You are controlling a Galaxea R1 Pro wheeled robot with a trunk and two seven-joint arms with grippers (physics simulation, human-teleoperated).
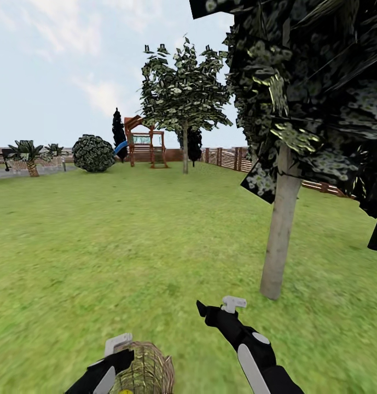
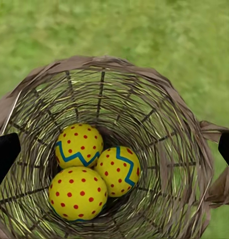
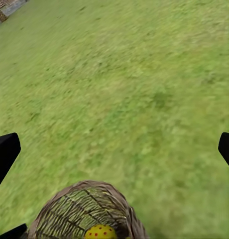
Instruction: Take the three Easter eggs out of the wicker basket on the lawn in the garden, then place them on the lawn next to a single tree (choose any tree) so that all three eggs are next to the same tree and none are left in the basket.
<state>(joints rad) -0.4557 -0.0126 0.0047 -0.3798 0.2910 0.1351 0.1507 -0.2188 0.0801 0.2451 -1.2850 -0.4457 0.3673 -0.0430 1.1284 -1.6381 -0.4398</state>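
The wicker basket [image 1: 150,372] is held above the lawn [image 1: 128,246] at the bottom edge of the head view. Looking down from the left wrist, three Easter eggs lie together in its bottom [image 2: 78,144] [image 2: 118,170] [image 2: 77,194], yellow with red dots and blue zigzags. My left gripper [image 1: 120,352] holds the basket by its rim. My right gripper [image 1: 216,304] is open, over bare grass to the right of the basket [image 3: 84,214]. A tree [image 1: 279,235] with a pale grey trunk rises close by on the right.
A second pale-trunked tree [image 1: 185,148] stands far back by a wooden playset [image 1: 144,145]. A round bush [image 1: 93,153] and small palms [image 1: 28,156] lie at the far left. A slatted fence [image 1: 232,157] runs along the right. Open grass stretches between me and them.
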